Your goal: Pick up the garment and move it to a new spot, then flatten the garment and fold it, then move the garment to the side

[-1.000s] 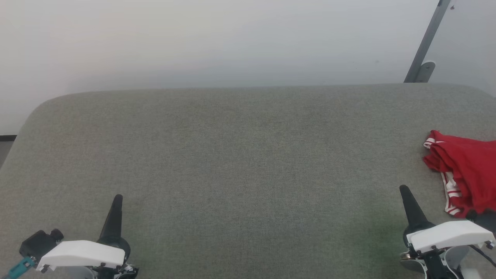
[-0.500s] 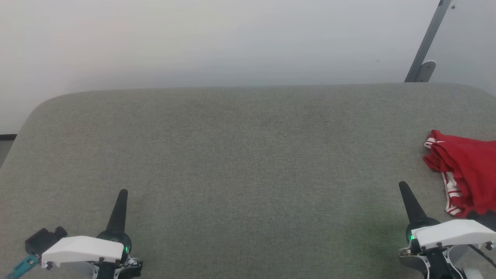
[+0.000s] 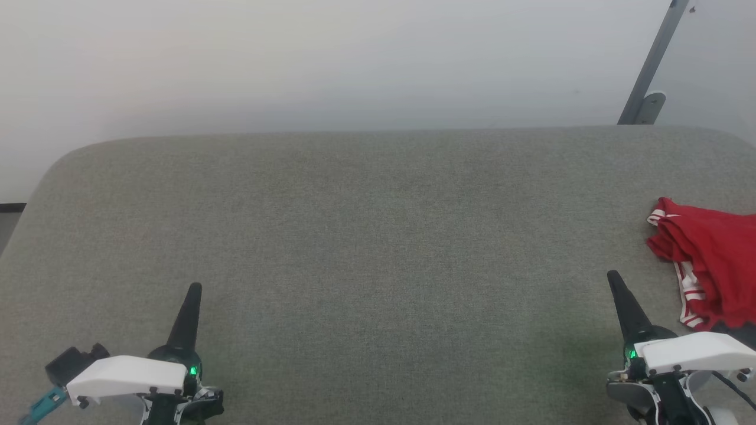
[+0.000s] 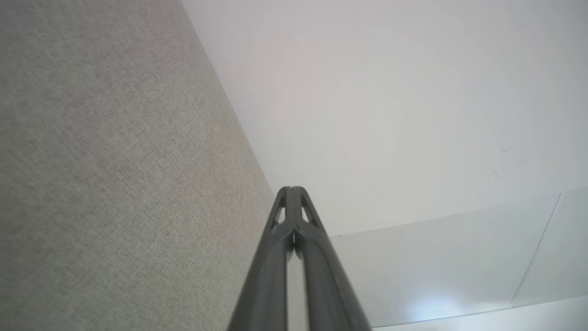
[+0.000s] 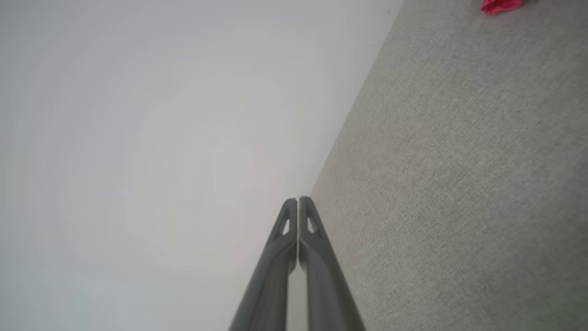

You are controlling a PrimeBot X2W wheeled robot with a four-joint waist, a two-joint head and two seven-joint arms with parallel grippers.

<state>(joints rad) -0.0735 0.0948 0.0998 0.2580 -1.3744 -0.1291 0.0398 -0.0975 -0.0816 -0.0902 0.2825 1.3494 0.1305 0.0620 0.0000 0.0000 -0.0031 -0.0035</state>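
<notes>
Head view: the left gripper, lower left, and the right gripper, lower right, both have their jaws pressed together, holding nothing, over the grey fabric surface. The garment lies crumpled at the right edge of the frame, just beside the right gripper. Recommended: part the right jaws before descent, approach from above, and pinch a raised fold.
</notes>
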